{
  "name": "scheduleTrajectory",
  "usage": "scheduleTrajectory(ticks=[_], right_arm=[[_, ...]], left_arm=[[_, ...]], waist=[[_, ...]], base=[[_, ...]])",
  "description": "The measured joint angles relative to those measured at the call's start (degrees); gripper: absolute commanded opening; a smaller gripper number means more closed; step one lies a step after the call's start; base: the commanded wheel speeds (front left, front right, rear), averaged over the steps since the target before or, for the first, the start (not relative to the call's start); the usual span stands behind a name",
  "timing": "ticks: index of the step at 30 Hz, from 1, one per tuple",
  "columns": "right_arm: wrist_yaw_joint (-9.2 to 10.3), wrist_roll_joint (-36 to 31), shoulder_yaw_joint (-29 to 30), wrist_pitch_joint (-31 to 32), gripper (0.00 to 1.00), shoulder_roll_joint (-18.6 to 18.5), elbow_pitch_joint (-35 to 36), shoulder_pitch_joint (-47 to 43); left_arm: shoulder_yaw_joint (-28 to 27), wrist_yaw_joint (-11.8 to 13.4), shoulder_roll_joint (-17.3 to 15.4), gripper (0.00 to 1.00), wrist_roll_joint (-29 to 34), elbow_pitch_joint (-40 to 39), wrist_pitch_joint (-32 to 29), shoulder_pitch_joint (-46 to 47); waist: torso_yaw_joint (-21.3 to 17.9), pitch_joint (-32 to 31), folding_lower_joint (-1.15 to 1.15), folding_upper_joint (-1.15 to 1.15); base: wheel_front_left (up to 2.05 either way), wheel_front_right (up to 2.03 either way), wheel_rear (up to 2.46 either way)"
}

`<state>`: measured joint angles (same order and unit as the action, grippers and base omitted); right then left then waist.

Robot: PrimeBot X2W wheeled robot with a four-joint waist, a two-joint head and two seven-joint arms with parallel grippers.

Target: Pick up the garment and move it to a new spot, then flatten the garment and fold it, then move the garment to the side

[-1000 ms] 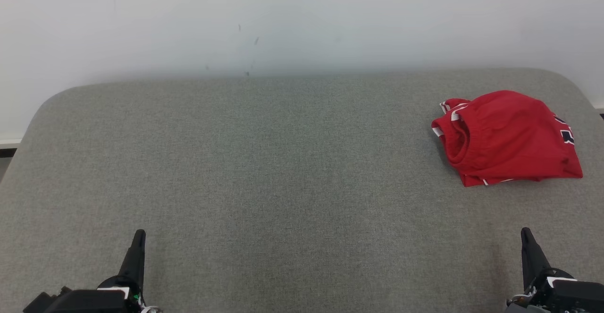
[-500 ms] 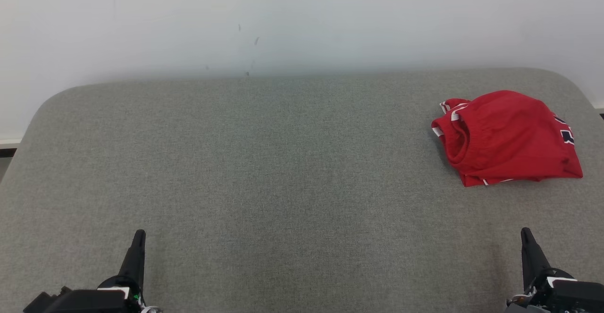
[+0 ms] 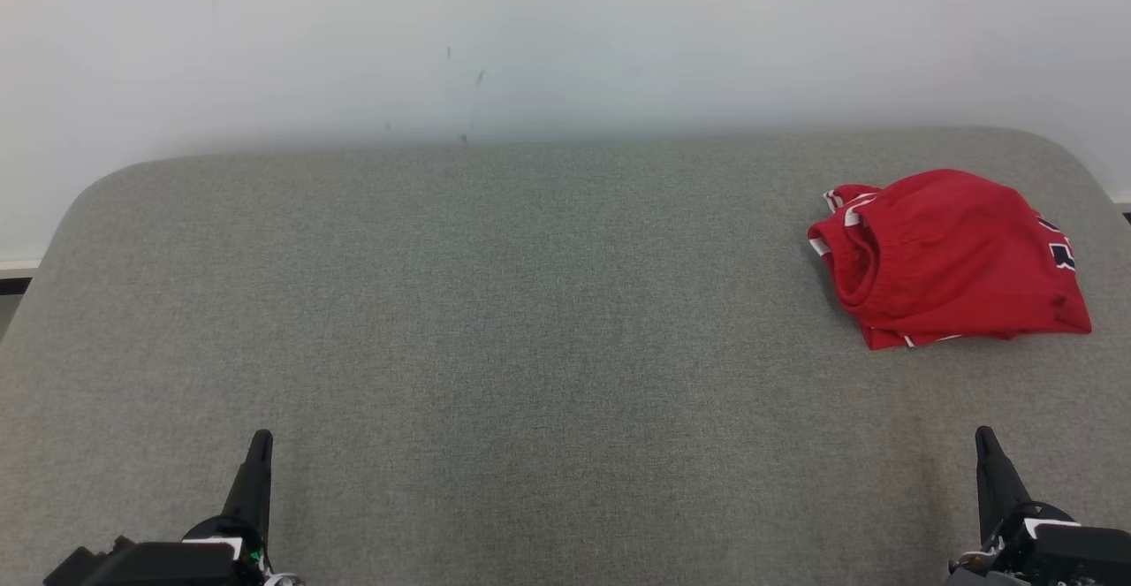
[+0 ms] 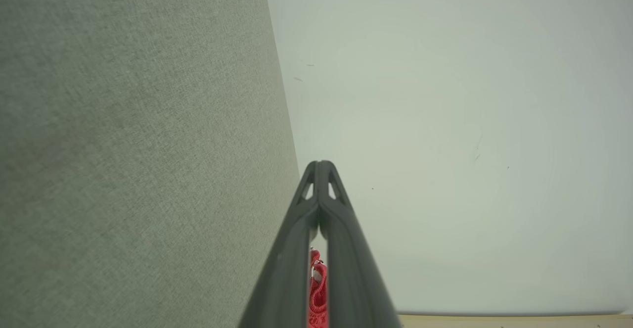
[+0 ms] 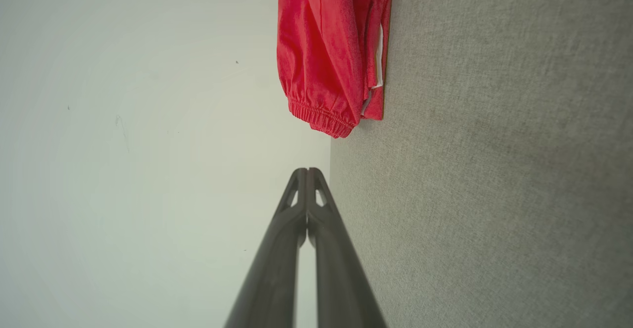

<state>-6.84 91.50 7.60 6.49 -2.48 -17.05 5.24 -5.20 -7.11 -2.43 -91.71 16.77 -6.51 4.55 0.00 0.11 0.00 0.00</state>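
On the grey surface [image 3: 459,303], the bunched garment [image 3: 950,259] lies crosswise, waistband leftward.

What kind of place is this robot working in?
Probably a plain test room set up for laundry folding: a wide grey fabric-covered surface against a plain white wall, with one red garment lying on it.

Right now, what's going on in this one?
Nothing is being handled. The red garment lies bunched on the grey padded surface, far right, untouched. The left tool and the right tool sit low at the near edge, both shut and empty, well short of it. Which stage this is, I cannot tell.
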Motion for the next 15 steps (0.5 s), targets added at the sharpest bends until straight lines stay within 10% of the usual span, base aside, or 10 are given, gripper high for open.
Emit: scheduleTrajectory(ticks=[15], right_arm=[[-0.05, 0.0, 0.0, 0.0, 0.0, 0.0, -0.01, 0.0]], left_arm=[[0.0, 0.0, 0.01, 0.0, 0.0, 0.0, 0.0, 0.0]], waist=[[0.0, 0.0, 0.0, 0.0]], base=[[0.0, 0.0, 0.0]])
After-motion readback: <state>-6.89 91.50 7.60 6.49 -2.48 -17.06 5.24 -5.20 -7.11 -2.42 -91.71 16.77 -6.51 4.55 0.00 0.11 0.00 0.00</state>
